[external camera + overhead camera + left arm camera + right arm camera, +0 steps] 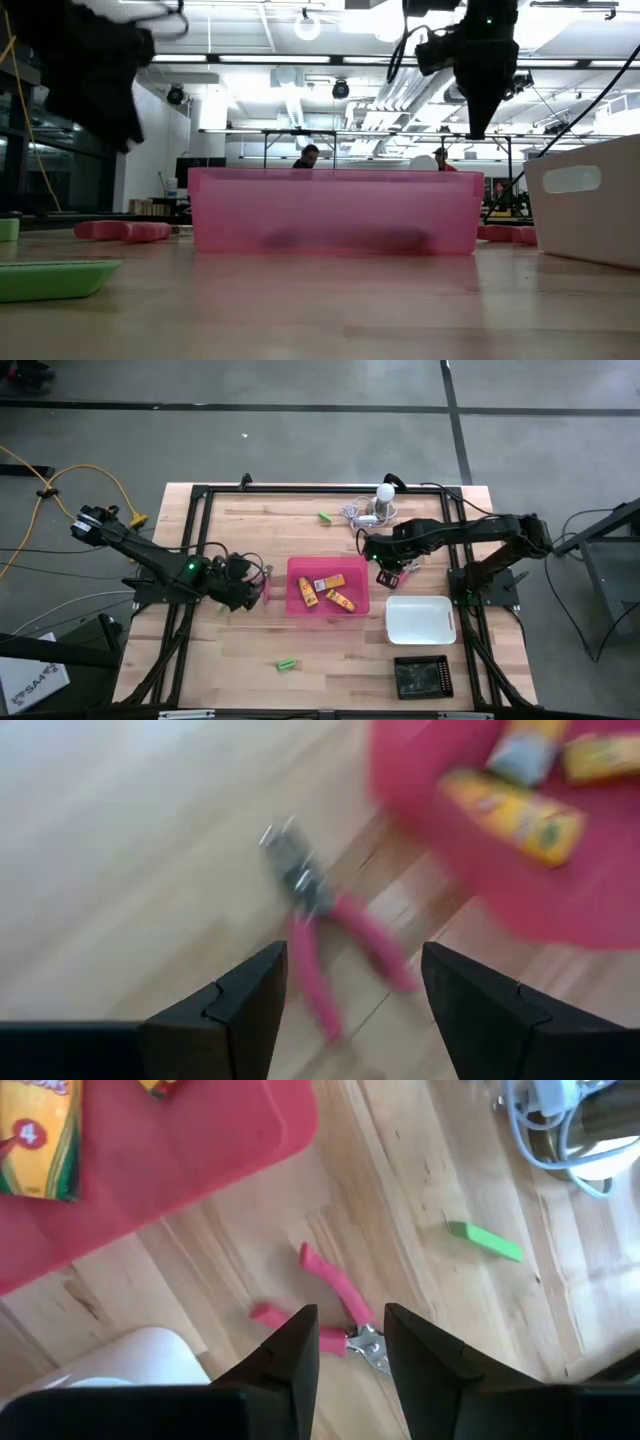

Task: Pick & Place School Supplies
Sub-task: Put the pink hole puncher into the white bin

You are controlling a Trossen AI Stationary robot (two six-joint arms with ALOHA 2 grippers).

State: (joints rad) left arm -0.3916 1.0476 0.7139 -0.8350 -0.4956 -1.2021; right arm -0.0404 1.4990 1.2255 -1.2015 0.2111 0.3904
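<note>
Your left hand (345,990), fingers apart, hovers over pink-handled pliers (330,935) lying on the worktop (130,840) beside the pink tray (540,890). Your right hand (350,1342), also apart, probably targets the other pair (330,1305). Next: descend, straddle the handles, then close.

Left dark two-finger gripper (345,995) hangs low with fingers spread; right dark two-finger gripper (350,1350) points down, fingers parted

Overhead, table-level and both wrist views share the pink tray (303,603).
</note>
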